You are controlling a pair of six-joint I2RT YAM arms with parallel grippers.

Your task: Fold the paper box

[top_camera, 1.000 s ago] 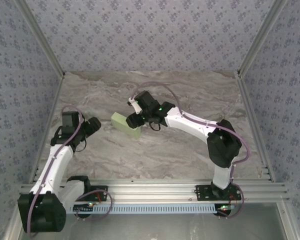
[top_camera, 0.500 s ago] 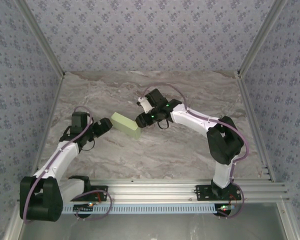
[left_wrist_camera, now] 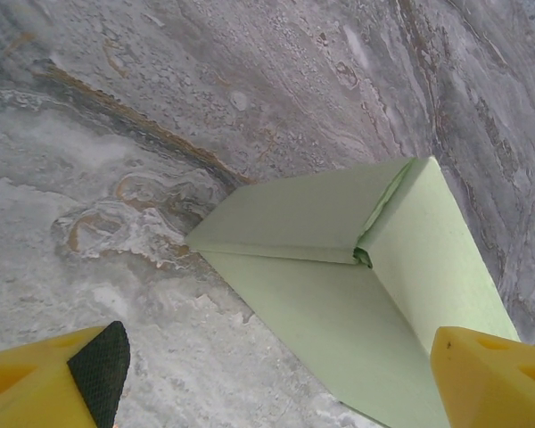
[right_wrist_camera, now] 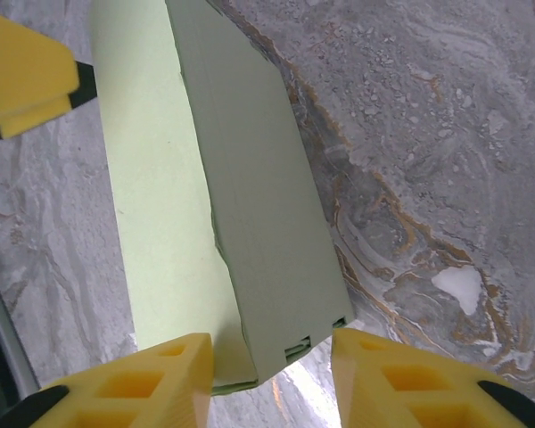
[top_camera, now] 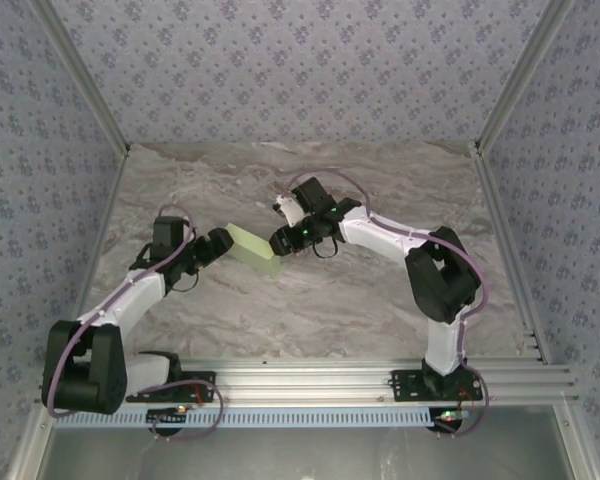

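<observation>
grey marbled tabletop [top_camera: 380, 300], patterned walls [top_camera: 280, 70] behind. paper box [top_camera: 252, 250]: pale green, partly folded, lying mid-frame in the top view. left claw [top_camera: 222, 243]: wide, at the box's left end. right claw [top_camera: 278, 242]: narrow, fingers flanking the box's right end; cannot tell if it grips.

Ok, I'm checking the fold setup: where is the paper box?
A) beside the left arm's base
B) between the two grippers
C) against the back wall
B: the top view shows the paper box flanked by the left gripper and the right gripper.
</observation>
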